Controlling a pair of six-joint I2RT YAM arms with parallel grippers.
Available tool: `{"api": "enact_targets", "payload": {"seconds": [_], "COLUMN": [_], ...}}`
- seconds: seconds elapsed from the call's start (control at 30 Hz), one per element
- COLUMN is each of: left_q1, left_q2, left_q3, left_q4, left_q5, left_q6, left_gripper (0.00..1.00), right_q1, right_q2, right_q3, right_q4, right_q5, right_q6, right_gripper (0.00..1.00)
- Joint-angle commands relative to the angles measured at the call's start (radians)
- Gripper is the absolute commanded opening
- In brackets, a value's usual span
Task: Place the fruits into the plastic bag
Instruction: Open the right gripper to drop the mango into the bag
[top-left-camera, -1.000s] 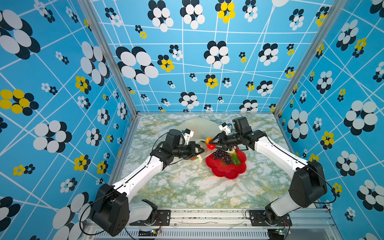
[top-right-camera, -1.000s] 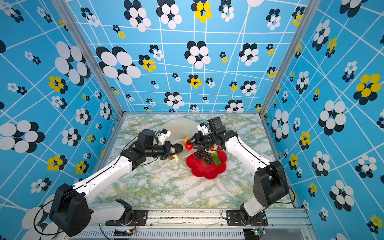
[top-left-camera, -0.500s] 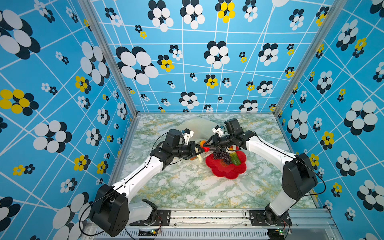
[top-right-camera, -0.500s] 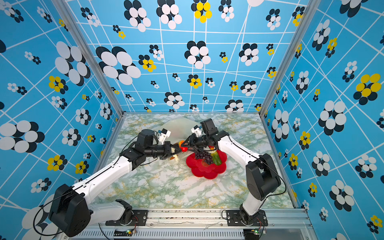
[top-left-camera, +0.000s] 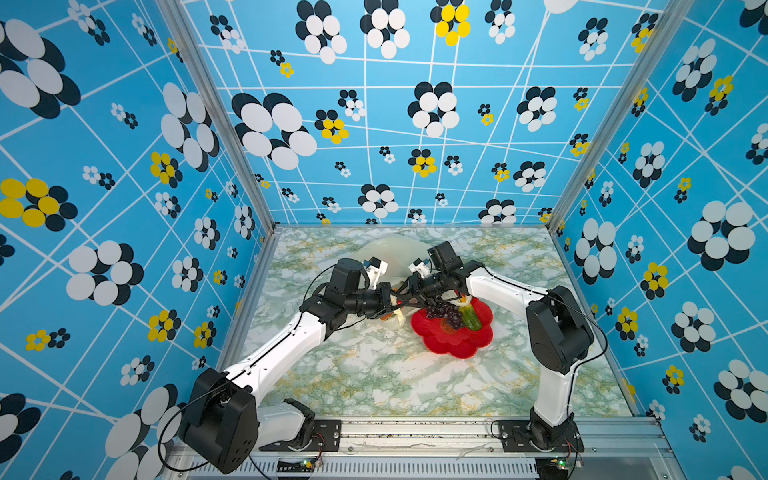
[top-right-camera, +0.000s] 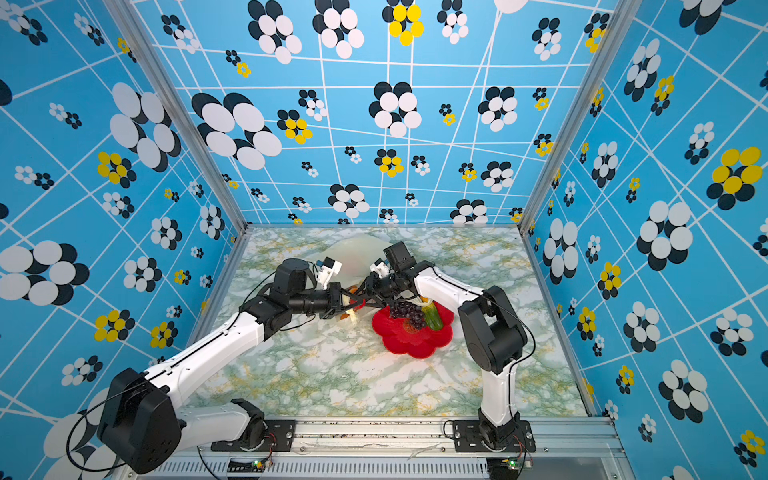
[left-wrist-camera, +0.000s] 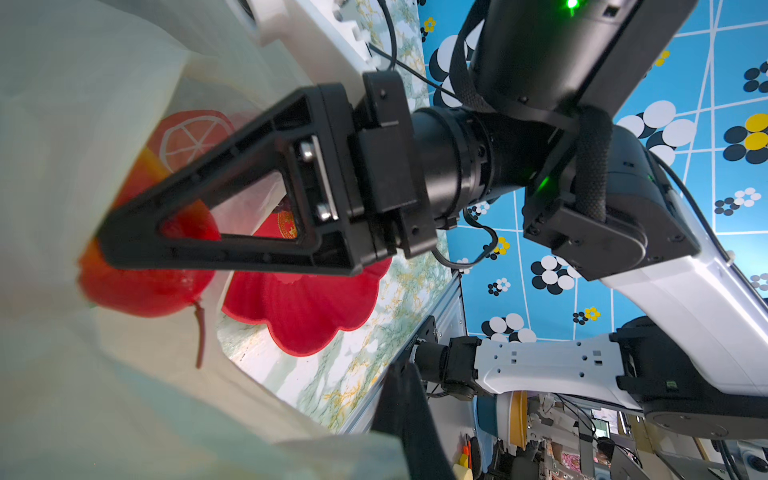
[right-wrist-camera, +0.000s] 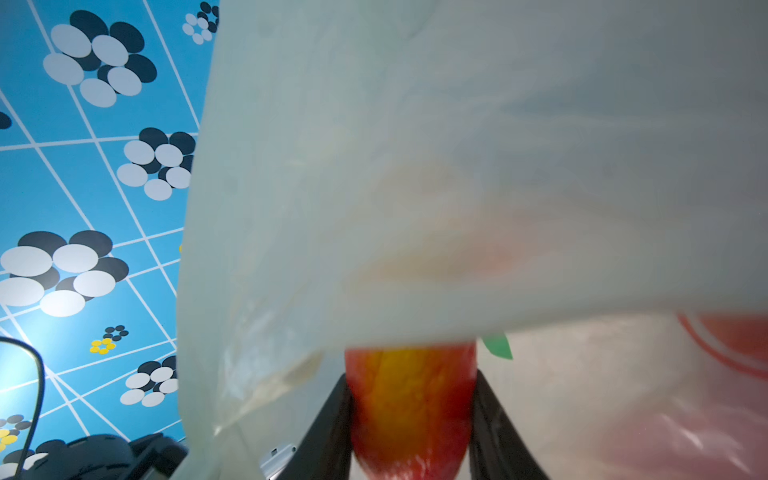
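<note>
At the mouth of the plastic bag (top-left-camera: 390, 249), right gripper (right-wrist-camera: 411, 386) clamped on red-orange fruit (left-wrist-camera: 145, 286) just inside the rim, left gripper (top-left-camera: 386, 300) closed on the bag's edge, bag toward the worktop (top-left-camera: 374, 382) rear edge, red plate (top-left-camera: 453, 345) just beside, open marble toward the front edge.

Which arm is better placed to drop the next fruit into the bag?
Right: the right fingers grip a red-yellow fruit at the mouth of the bag; the left fingers are shut on it, holding it open.
</note>
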Motion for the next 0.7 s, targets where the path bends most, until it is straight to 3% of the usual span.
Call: {"api": "enact_targets", "payload": {"seconds": [0.0, 0.2, 0.37, 0.67], "left_q1": [-0.015, -0.028, -0.025, 0.006], "left_q2": [-0.017, -0.037, -0.064, -0.069], "left_q3": [0.026, 0.014, -0.003, -0.017], "left_q4": [0.047, 0.076, 0.071, 0.07], "left_q5": [0.03, 0.04, 0.038, 0.021], "left_q6": [-0.002, -0.012, -0.004, -0.006], "left_gripper": [0.0, 0.0, 0.0, 0.0], "right_q1": [0.004, -0.003, -0.039, -0.083], "right_q2": [0.052, 0.122, 0.149, 0.175], "right_q3": [0.098, 0.21, 0.256, 0.349], "right_q4": [-0.049, -0.024, 0.065, 0.091], "right_q5": [0.075, 0.248, 0.323, 0.279], "right_q6": [-0.001, 0.029, 0.073, 0.09], "right_gripper": [0.31, 0.32, 0.37, 0.82]}}
